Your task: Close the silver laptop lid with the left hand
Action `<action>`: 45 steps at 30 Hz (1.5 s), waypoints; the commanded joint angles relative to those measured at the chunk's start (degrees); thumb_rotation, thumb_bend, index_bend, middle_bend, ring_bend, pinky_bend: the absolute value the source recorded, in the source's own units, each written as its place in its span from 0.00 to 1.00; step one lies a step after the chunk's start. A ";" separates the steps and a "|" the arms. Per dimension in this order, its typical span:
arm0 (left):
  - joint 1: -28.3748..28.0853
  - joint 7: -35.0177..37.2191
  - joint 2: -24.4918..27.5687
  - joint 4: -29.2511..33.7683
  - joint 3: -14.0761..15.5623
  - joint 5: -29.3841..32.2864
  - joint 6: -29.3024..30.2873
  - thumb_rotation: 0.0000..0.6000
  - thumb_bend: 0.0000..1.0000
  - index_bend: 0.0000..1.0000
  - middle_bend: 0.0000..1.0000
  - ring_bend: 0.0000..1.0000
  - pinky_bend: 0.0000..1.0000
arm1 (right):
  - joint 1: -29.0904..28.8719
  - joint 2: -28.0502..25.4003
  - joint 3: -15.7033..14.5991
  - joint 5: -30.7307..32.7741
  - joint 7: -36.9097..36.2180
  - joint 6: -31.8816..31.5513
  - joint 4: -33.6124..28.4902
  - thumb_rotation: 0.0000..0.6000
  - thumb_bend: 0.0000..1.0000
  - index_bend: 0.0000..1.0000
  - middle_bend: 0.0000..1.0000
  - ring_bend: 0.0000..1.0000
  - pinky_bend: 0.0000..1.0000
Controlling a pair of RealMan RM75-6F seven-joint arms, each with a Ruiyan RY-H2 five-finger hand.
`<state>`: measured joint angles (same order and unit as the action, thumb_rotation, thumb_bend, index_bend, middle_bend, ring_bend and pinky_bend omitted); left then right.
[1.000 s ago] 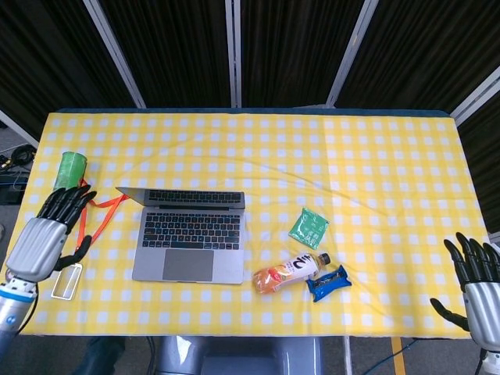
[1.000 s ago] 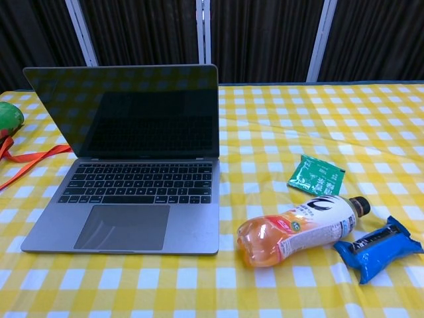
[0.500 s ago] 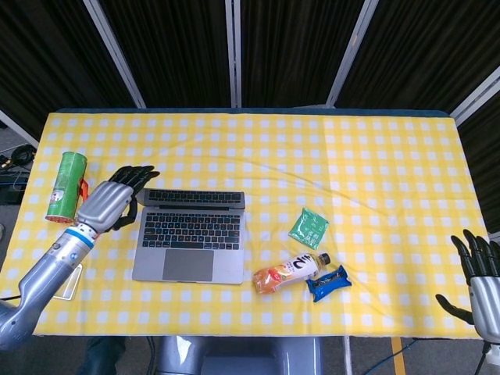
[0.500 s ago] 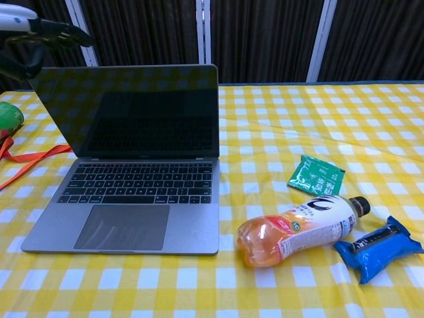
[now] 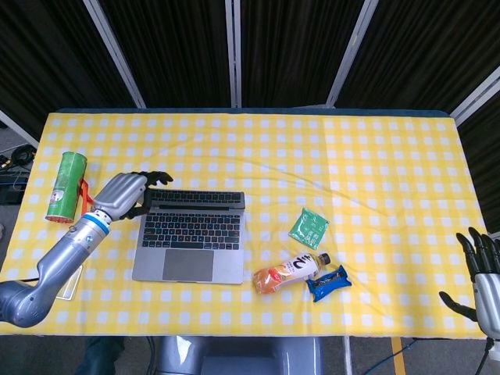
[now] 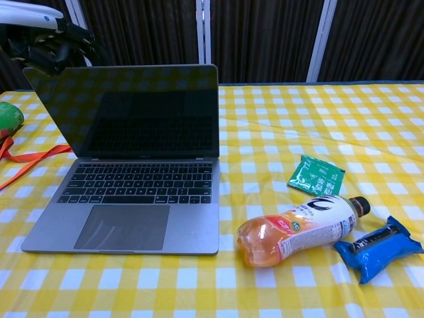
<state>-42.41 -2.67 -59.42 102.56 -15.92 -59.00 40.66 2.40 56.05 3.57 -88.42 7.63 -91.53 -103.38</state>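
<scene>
Hovering left hand [image 5: 125,191] behind open laptop lid [image 6: 129,109].

Silver laptop [image 6: 132,165] open at left of frame, screen dark. Left hand [image 6: 56,46] at upper left, fingers curled just above lid's top-left corner; contact unclear. Orange drink bottle [image 6: 301,228] on its side lower right, w/ blue packet [image 6: 377,248] beside it.

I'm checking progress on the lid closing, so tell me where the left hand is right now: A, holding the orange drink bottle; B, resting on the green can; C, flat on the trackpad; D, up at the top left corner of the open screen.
D: the left hand sits at the upper left corner of the laptop's upright screen, which is not yet closed.
</scene>
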 commanded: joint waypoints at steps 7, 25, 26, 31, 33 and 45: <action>0.56 7.86 4.60 3.91 0.26 -2.63 -4.23 1.00 1.00 0.30 0.29 0.30 0.33 | 0.08 0.12 -0.22 -0.34 0.57 -0.29 -0.25 1.00 0.00 0.00 0.00 0.00 0.00; 3.60 14.52 5.92 6.98 5.79 -15.26 -5.69 1.00 1.00 0.32 0.30 0.30 0.34 | 0.45 -0.11 -0.38 -1.06 0.49 -1.37 -0.78 1.00 0.00 0.00 0.00 0.00 0.00; 3.84 14.98 5.50 6.88 6.28 -16.27 -5.42 1.00 1.00 0.32 0.30 0.30 0.34 | 0.46 -0.13 -0.40 -1.12 0.46 -1.41 -0.81 1.00 0.00 0.00 0.00 0.00 0.00; 4.16 15.78 4.51 6.41 7.67 -18.57 -5.03 1.00 1.00 0.32 0.30 0.30 0.34 | 0.51 -0.17 -0.43 -1.15 0.35 -1.47 -0.78 1.00 0.00 0.00 0.00 0.00 0.00; 4.14 16.00 3.78 5.89 8.36 -19.17 -5.06 1.00 1.00 0.32 0.30 0.30 0.34 | 0.53 -0.22 -0.42 -1.15 0.24 -1.53 -0.77 1.00 0.00 0.00 0.00 0.00 0.00; 3.15 15.44 -4.92 -0.67 12.22 -19.46 -5.98 1.00 1.00 0.32 0.30 0.30 0.34 | 0.54 -0.43 -0.31 -0.75 -0.56 -1.47 -0.51 1.00 0.00 0.00 0.00 0.00 0.00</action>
<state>-39.13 12.88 -63.51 102.49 -4.22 -78.37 34.67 2.94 55.63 3.25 -89.18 7.07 -93.00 -103.90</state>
